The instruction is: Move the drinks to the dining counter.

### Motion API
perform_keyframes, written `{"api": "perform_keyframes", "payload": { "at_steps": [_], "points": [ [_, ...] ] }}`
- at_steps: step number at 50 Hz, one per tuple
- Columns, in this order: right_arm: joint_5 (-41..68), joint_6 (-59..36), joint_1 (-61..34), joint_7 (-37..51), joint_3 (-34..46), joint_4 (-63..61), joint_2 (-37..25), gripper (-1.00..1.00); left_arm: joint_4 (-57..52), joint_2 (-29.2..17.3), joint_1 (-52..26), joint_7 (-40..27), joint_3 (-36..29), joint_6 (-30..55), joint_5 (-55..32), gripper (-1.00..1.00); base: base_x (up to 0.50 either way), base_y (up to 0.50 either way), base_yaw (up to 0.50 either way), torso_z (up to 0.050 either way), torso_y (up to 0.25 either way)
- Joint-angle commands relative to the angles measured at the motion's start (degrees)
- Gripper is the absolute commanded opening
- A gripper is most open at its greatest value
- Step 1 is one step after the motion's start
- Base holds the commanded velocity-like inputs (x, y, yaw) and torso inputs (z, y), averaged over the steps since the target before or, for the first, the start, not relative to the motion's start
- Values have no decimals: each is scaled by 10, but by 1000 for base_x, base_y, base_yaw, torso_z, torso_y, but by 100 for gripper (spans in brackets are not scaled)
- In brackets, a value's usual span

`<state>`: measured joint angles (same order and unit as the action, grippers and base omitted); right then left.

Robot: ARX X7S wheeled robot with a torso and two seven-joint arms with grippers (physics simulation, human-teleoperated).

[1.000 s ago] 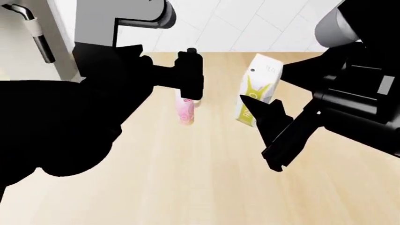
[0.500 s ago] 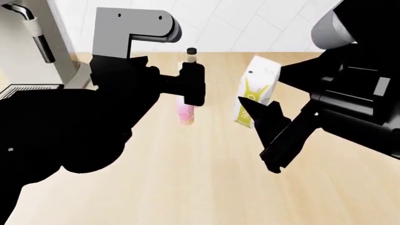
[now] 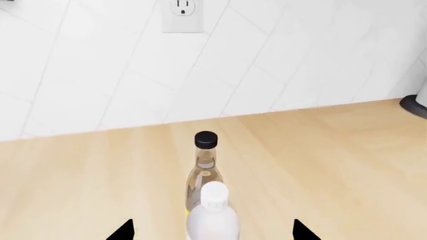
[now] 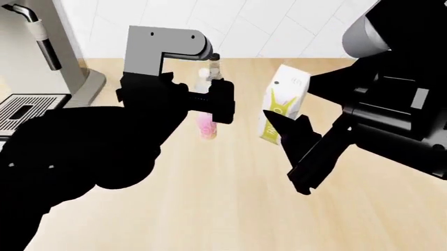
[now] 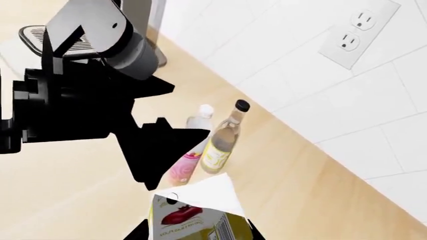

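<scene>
Clear glass bottle point(image 3: 205, 165) behind white bottle point(image 3: 213, 212); left fingers point(image 3: 127, 231) open, astride; right fingers' spread unclear.

No word, brand or number could be read in any of the views. The carton point(image 4: 281, 109) carried yellow-green lettering down its side in the head view and a red patch with a line of tiny print under it in the right wrist view point(image 5: 190, 220), all too blurred to make out. The slim white bottle point(image 5: 188, 159) bore a pink label and the glass bottle point(image 5: 223, 140) a yellow one, and neither showed any legible mark.
</scene>
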<state>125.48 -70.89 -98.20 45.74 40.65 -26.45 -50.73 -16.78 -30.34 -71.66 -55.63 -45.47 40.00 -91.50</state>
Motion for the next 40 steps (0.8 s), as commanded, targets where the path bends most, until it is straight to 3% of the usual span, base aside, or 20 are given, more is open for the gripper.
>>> {"api": "perform_keyframes", "payload": {
  "at_steps": [1, 25, 40],
  "points": [
    [-16, -1, -3, -3, -5, 1, 1, -100, 3, 5, 15, 9, -10, -5, 16, 100, 0, 0, 0, 0, 0],
    [-9, 2, -10, 0, 4, 0, 3, -100, 27, 19, 27, 26, -28, -10, 43, 100, 0, 0, 0, 1, 0],
    [-16, 3, -6, -4, 10, -1, 10, -100, 94, 33, 33, 72, -53, -21, 104, 100, 0, 0, 0, 0, 1]
  ]
}}
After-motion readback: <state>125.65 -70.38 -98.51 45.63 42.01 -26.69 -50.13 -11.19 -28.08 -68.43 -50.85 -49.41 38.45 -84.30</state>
